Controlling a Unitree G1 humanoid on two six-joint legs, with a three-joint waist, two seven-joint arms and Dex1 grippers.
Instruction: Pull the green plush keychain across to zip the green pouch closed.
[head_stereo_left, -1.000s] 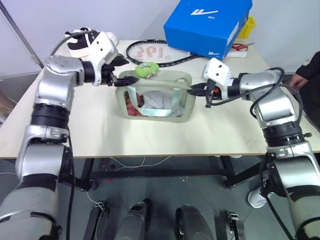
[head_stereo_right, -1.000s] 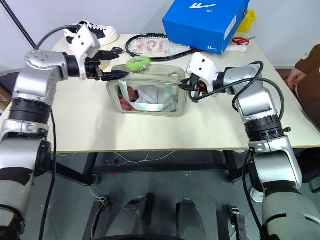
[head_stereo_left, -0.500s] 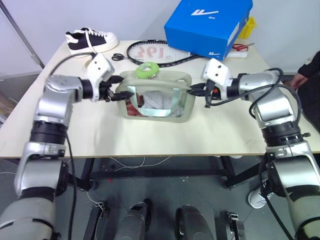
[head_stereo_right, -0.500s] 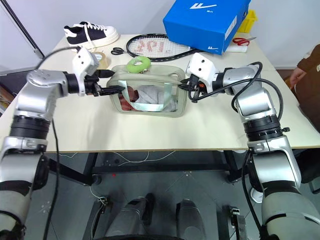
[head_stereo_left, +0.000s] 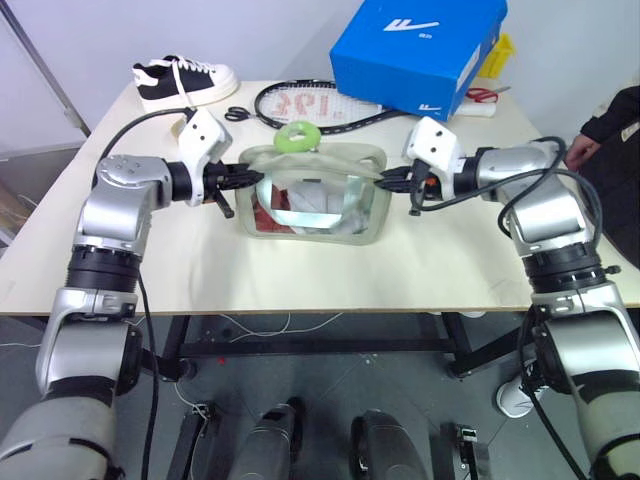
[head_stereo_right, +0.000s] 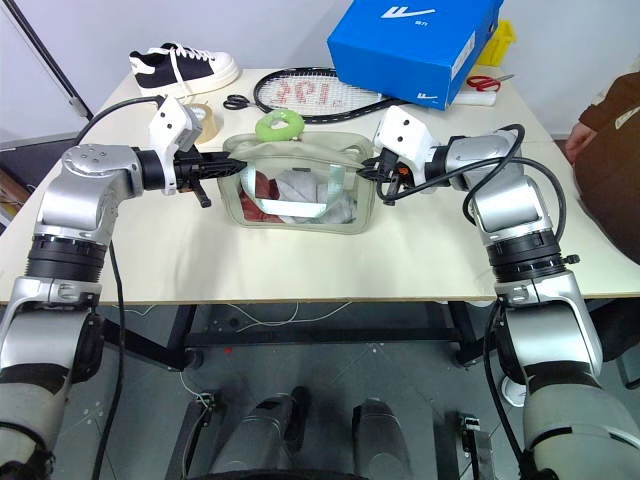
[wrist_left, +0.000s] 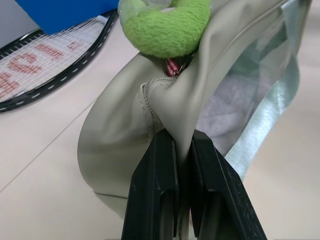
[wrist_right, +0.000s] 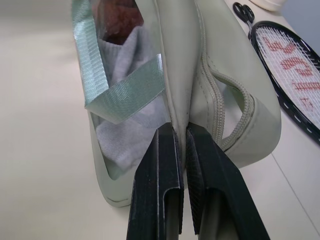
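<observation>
The green pouch (head_stereo_left: 318, 212) stands mid-table, its clear side showing red and white contents and a mint strap. The green plush keychain (head_stereo_left: 296, 137) rests on the pouch's top near its far left corner, also seen as the fuzzy ring (wrist_left: 165, 25) in the left wrist view. My left gripper (head_stereo_left: 250, 178) is shut on the pouch's left end, and its fingers (wrist_left: 162, 165) pinch a fold of the fabric just below the keychain. My right gripper (head_stereo_left: 386, 180) is shut on the pouch's right end; its fingers (wrist_right: 167, 155) clamp the fabric edge beside the open zipper.
Behind the pouch lie a racket (head_stereo_left: 310, 103), a blue shoebox (head_stereo_left: 420, 50), a black-and-white shoe (head_stereo_left: 183, 78), black scissors (head_stereo_left: 237, 114), a tape roll (head_stereo_right: 205, 120) and red scissors (head_stereo_left: 483, 94). A person's hand and sleeve (head_stereo_left: 600, 125) show at the table's right edge.
My left gripper came down from beside the keychain to the pouch's left end and closed on the fabric. The right gripper stayed on the right end.
</observation>
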